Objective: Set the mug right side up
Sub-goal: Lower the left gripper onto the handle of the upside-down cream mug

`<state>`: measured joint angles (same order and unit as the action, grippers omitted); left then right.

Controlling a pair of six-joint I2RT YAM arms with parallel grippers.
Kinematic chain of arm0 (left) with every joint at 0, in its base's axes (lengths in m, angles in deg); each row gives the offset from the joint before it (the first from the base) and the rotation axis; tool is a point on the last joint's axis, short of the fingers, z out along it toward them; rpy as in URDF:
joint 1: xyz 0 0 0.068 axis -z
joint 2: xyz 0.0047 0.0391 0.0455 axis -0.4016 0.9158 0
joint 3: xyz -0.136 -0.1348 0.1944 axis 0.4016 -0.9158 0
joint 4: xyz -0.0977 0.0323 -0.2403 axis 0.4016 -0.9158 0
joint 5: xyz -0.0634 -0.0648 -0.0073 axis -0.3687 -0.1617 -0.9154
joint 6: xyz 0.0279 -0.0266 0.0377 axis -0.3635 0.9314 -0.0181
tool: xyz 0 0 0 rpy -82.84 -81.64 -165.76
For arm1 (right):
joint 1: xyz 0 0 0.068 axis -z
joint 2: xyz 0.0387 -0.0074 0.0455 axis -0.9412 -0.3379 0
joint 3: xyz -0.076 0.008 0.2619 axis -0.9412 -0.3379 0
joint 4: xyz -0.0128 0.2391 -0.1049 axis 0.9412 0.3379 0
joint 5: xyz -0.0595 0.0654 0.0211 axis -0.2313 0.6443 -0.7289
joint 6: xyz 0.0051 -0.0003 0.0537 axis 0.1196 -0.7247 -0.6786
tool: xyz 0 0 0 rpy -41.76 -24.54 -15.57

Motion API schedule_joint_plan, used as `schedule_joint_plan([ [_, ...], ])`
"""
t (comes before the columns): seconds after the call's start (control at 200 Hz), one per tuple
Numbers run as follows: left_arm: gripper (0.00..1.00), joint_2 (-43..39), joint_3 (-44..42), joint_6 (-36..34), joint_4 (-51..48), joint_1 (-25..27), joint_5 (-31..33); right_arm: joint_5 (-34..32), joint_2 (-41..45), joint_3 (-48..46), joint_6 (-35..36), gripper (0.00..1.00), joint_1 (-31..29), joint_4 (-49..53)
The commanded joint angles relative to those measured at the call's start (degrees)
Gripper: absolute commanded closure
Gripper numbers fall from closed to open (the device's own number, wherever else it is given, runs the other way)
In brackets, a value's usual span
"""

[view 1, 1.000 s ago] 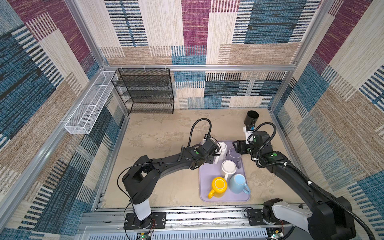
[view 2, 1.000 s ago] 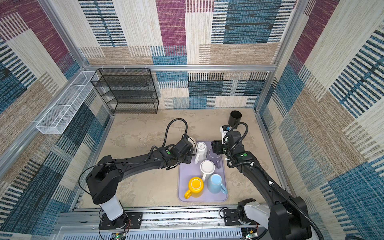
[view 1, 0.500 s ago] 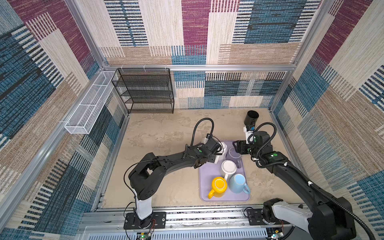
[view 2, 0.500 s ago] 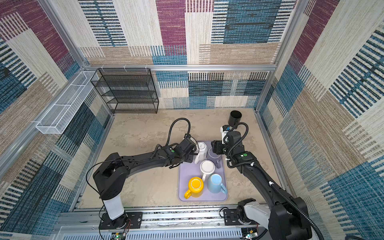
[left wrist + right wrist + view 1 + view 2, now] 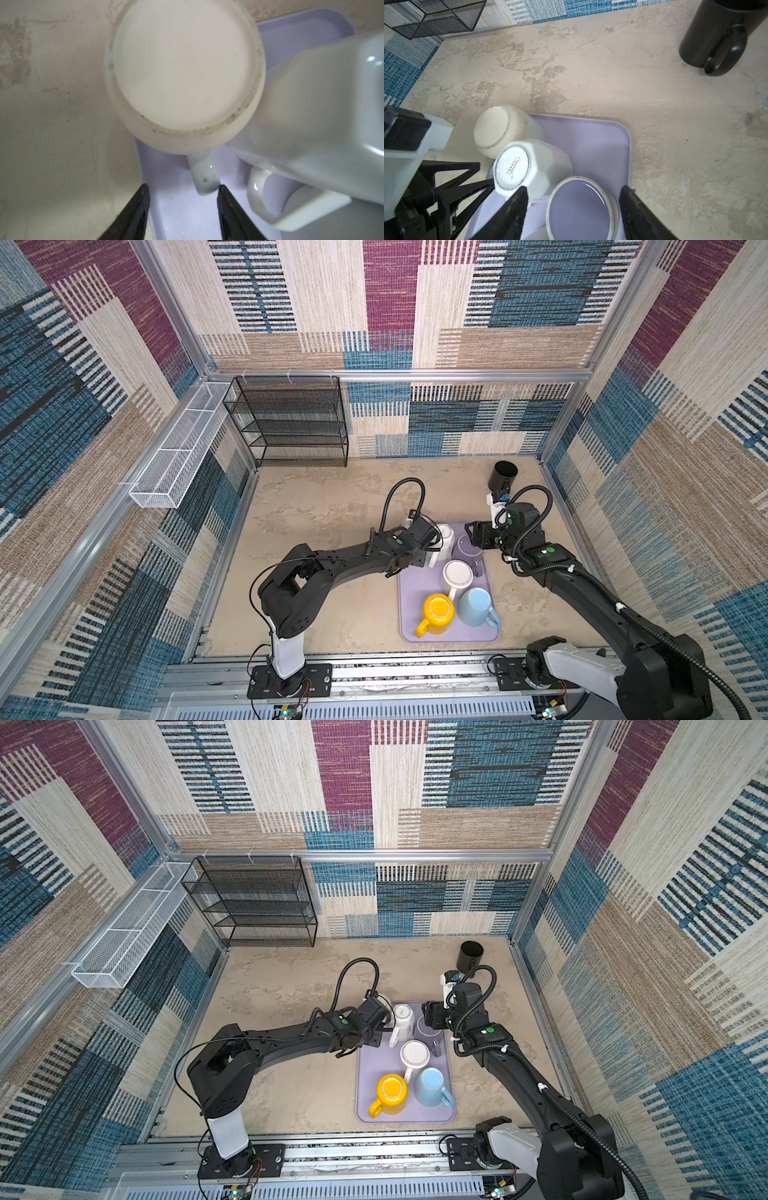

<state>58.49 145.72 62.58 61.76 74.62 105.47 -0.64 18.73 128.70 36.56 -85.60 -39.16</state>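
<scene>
A cream mug (image 5: 187, 68) stands bottom-up at the far left corner of the lavender tray (image 5: 409, 614). Its handle (image 5: 204, 176) lies between the fingers of my open left gripper (image 5: 182, 187) and touches one fingertip (image 5: 222, 191). In both top views the left wrist hides this mug. Beside it a white faceted mug (image 5: 529, 166) leans bottom-up. A lavender mug (image 5: 581, 207), also bottom-up, sits between the spread fingers of my open right gripper (image 5: 574, 197), which do not touch it.
Nearer on the tray stand a white mug (image 5: 457, 574), a yellow mug (image 5: 438, 610) and a blue mug (image 5: 476, 605), all bottom-up. A black mug (image 5: 503, 475) stands upright at the back right. A black wire shelf (image 5: 291, 423) and a white basket (image 5: 178, 456) line the back left.
The left arm has reached a little further toward the tray's far left corner and its jaws have narrowed slightly. The right arm has not moved.
</scene>
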Motion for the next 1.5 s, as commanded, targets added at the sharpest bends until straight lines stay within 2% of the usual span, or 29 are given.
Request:
schedule_joint_plan([
  [0.0,0.46,-0.92,-0.80,-1.32,-1.21,-0.55,2.00,0.06,0.07,-0.06,-0.28,0.28,-0.07,-1.16],
  [0.681,0.48,0.96,1.95,-0.41,-0.33,-0.93,-2.48,-0.30,-0.74,0.15,-0.21,0.28,-0.22,-0.90],
  [1.337,0.53,4.45,4.86,-0.06,-1.88,-0.83,0.33,-0.51,-0.94,0.16,-0.20,0.28,-0.31,-0.90],
  [1.493,0.57,4.98,5.27,-0.30,-2.18,-0.83,0.55,-0.56,-0.90,0.17,-0.08,0.28,-0.30,-0.90],
])
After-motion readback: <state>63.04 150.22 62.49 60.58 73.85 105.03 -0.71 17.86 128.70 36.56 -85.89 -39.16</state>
